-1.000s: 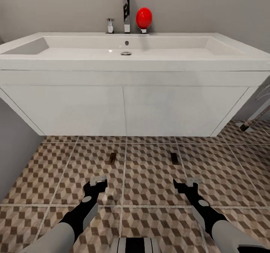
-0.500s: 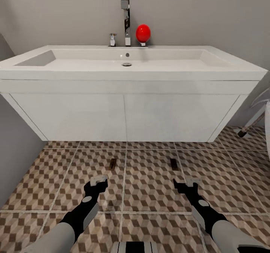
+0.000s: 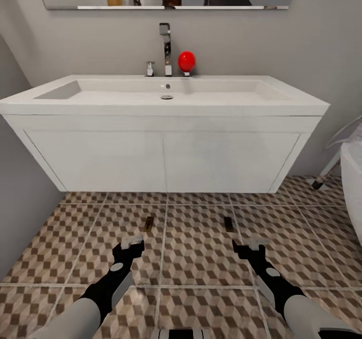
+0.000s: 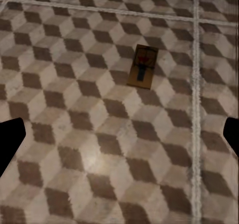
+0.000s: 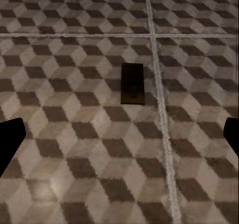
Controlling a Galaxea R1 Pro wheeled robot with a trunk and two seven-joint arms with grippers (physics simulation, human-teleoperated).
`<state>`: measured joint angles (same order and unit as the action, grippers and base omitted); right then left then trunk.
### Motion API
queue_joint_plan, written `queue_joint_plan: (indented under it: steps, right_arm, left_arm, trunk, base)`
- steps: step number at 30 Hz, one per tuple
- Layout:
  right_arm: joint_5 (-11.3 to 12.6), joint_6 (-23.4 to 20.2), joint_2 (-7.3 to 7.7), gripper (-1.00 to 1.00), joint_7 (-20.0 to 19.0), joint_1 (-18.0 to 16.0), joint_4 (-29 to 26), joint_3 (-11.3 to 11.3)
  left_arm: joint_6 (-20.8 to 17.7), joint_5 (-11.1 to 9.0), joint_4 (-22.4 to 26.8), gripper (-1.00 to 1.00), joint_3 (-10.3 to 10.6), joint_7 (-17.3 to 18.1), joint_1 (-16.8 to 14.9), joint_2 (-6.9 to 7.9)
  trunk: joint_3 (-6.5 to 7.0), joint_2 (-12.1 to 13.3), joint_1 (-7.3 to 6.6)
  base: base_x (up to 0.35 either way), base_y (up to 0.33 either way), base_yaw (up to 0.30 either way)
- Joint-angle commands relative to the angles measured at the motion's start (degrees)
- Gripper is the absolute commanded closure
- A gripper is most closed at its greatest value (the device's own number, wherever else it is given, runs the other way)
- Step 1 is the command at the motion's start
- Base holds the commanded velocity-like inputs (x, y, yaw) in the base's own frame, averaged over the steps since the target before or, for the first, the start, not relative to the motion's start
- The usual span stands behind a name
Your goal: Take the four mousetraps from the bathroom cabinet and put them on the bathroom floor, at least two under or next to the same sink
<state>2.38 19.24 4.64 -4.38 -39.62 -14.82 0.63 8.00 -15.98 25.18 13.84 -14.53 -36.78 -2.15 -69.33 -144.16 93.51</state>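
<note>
Two mousetraps lie flat on the floor (image 3: 201, 258), one (image 3: 149, 223) just ahead of the left tool (image 3: 131, 244), the other (image 3: 228, 223) just ahead of the right tool (image 3: 247, 247). Both tools hang open and empty (looks like drop-off spots). They're close in front of the sink (image 3: 166, 98), probably to count as next to it. Cube-pattern tiles, grey walls.

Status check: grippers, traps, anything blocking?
Left gripper and right gripper open, empty. Two small brown wooden mousetraps on cube-patterned floor tiles before white sink. No obstructions.
</note>
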Motion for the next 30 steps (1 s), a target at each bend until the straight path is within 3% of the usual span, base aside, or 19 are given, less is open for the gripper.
queue_joint_plan:
  steps: [1,24,30]
  right_arm:
    - [0.26,0.19,0.01,-1.0,-0.37,-0.02,0.06,0.08]
    - [0.26,0.19,0.01,-1.0,-0.45,-0.02,0.06,0.08]
    - [0.26,0.19,0.01,-1.0,-0.45,-0.02,0.06,0.08]
  left_arm:
    - [0.26,-0.56,-0.04,-1.0,0.5,-0.41,-0.05,0.02]
    - [0.18,-0.55,-0.04,-1.0,0.57,-0.41,-0.05,-0.31]
    - [0.18,-0.55,-0.04,-1.0,0.57,-0.41,-0.05,-0.31]
  trunk:
    - [0.19,0.0,-0.06]
    - [5.28,0.31,-0.65]
    - [6.61,0.39,-0.81]
  base:
    - [-0.238,-0.185,0.0]
    - [-0.258,-0.201,0.0]
    - [-0.125,-0.092,0.0]
